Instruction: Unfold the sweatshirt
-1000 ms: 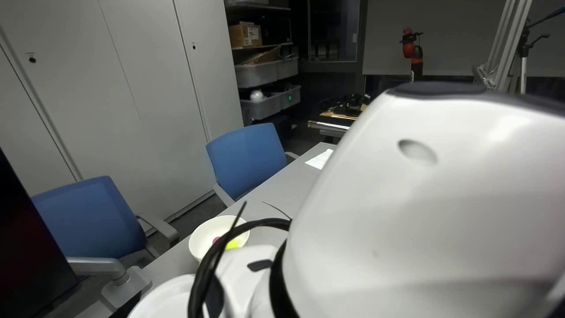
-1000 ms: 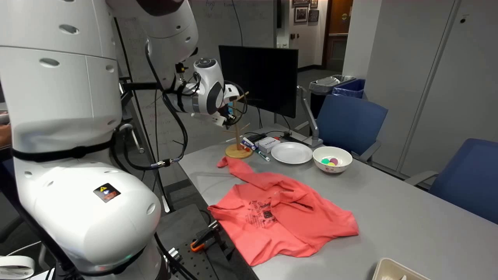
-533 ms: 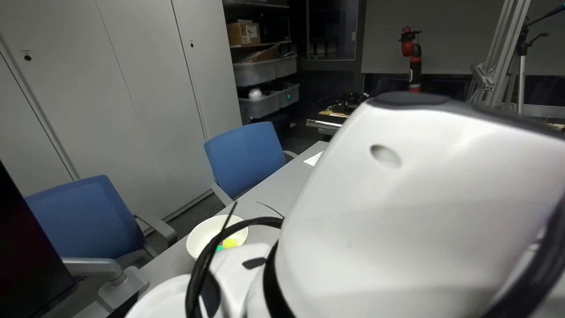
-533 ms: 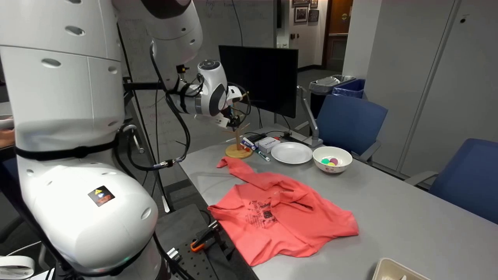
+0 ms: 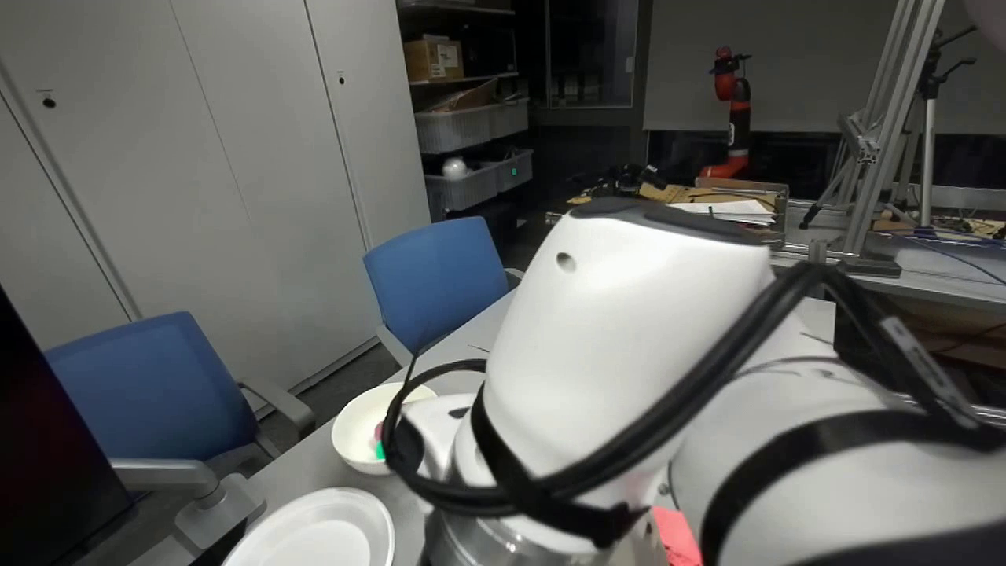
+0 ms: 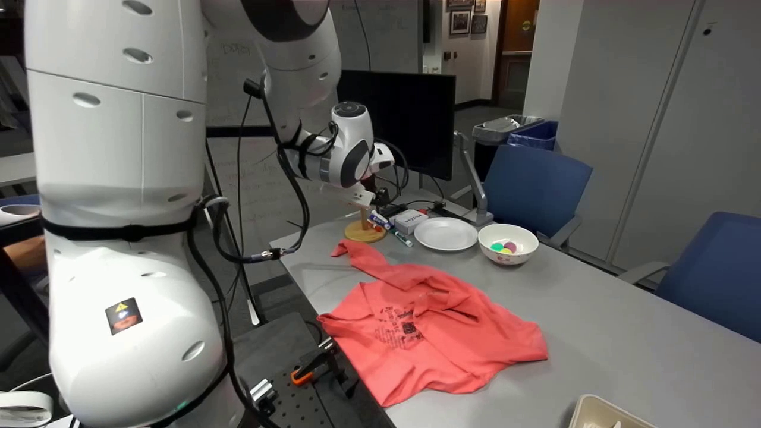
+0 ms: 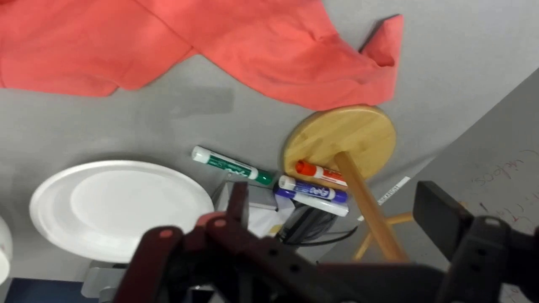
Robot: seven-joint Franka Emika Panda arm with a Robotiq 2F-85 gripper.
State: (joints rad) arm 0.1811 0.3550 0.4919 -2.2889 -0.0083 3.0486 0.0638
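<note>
The coral sweatshirt (image 6: 428, 324) lies spread but rumpled on the grey table, its dark chest print partly covered by a fold. One sleeve (image 7: 303, 63) stretches toward the wooden stand, its cuff end bent up. Only a small patch of the sweatshirt (image 5: 676, 537) shows beneath the arm in an exterior view. High above the table, past that sleeve's end, my gripper (image 7: 332, 193) stands wide open, with no cloth between its fingers. In an exterior view the gripper (image 6: 380, 193) is dark and small beside the stand.
The stand's round base (image 7: 366, 130) sits by the cuff; its post rises into the space seen between my fingers. Close by are several markers (image 7: 231, 164), a white box (image 6: 410, 221), a white plate (image 6: 446, 234) and a bowl (image 6: 508, 252) with coloured balls. A monitor (image 6: 404, 125) stands behind.
The arm has swung toward the monitor and markers, and the gripper hangs slightly lower over the stand. The sweatshirt lies as it did before.
</note>
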